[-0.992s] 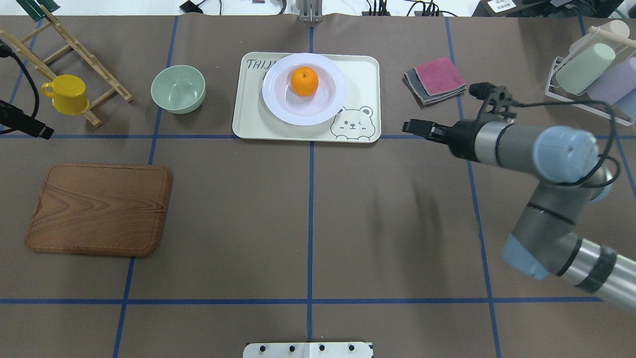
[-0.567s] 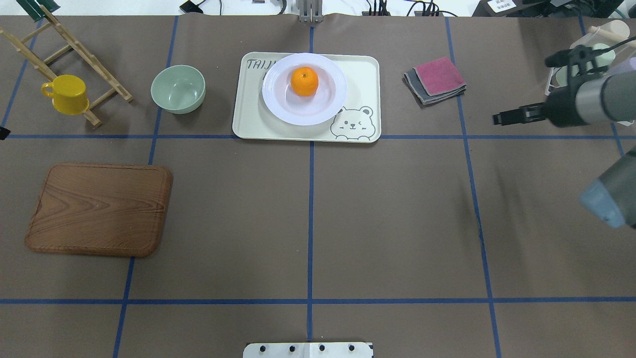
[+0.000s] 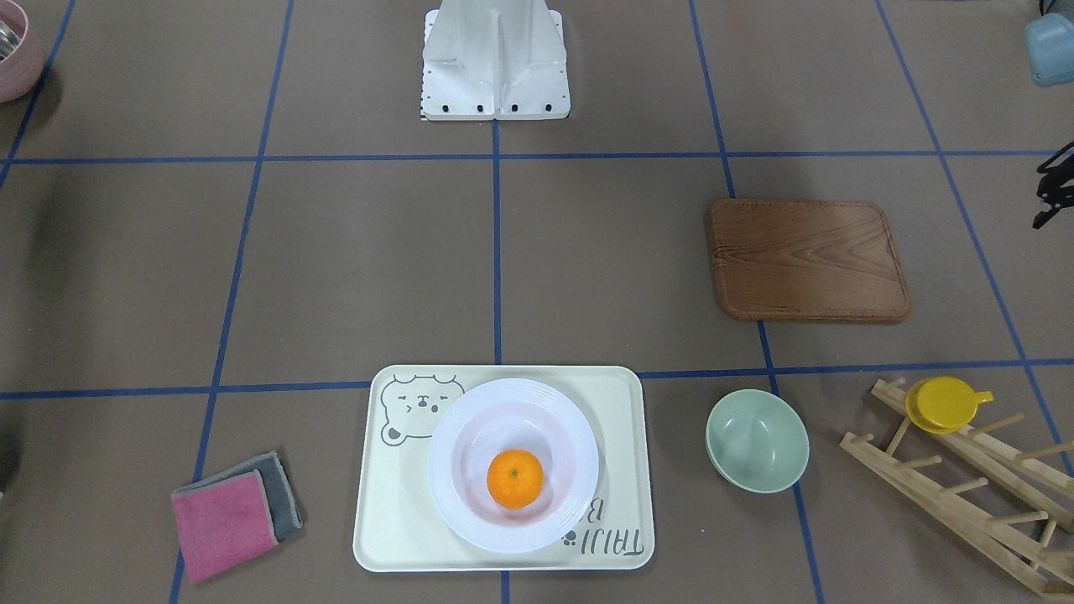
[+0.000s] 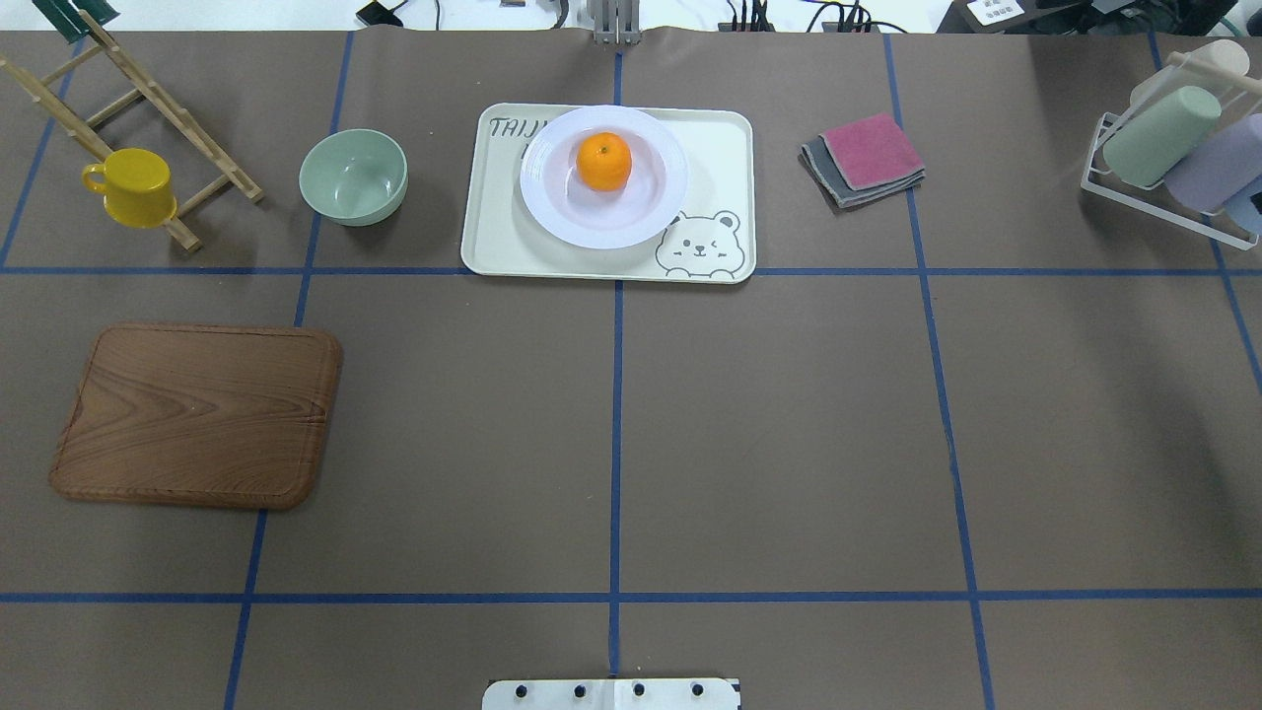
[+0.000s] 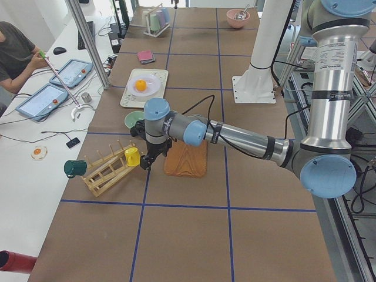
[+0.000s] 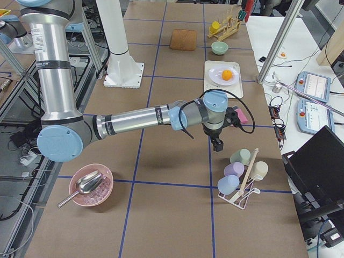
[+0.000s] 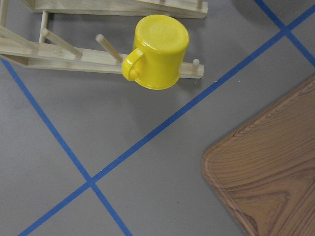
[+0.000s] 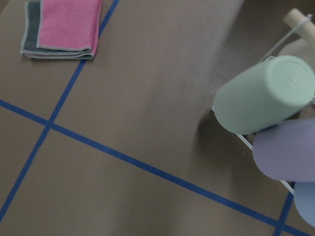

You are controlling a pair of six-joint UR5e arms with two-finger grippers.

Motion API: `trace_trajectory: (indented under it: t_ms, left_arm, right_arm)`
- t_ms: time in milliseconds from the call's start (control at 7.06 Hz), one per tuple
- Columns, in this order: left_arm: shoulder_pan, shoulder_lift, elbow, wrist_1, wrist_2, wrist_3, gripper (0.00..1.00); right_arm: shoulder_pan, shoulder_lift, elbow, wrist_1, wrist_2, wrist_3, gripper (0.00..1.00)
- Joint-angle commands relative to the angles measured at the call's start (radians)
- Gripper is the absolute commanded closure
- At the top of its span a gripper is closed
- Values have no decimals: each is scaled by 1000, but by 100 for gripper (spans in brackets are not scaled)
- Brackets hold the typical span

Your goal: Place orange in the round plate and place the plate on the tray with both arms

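The orange (image 4: pixel 603 162) sat stem dimple up in the sunken centre of the glossy white plate (image 4: pixel 552 212). The plate lay flat on the cream tray (image 4: pixel 725 148), covering part of its lettering, with the bear drawing showing just beside its rim.

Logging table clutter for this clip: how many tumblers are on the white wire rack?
4, all clearest in the exterior right view: green tumbler farthest, purple tumbler beside it, blue tumbler nearest, cream tumbler to their right in that view. None seems hidden.

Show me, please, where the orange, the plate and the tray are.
orange (image 4: pixel 603 162), overhead view, its top.
plate (image 4: pixel 552 222), overhead view, lower left rim.
tray (image 4: pixel 725 148), overhead view, bare right side.
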Motion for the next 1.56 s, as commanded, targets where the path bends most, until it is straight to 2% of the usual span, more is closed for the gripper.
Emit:
trace_trajectory:
  t_ms: [0, 142, 283, 425, 709, 1417]
  left_arm:
    - [-23, -2, 46, -1, -73, 7, 0]
    - [-23, 3, 56, -3, -73, 7, 0]
    - [-23, -9, 51, -1, -73, 7, 0]
    - [-24, -26, 47, -1, -70, 0, 0]
    - [-24, -37, 48, 2, -70, -6, 0]
    - [-26, -62, 36, 37, -78, -6, 0]
  right_arm:
    - [49, 61, -5, -276, -47, -264, 0]
    - [84, 84, 4, -382, -47, -356, 0]
    - [95, 89, 16, -397, -35, -397, 0]
    - [63, 92, 12, -394, -31, -388, 0]
    - [62, 89, 9, -387, 40, -386, 0]
    - [40, 92, 2, -384, 35, -359, 0]
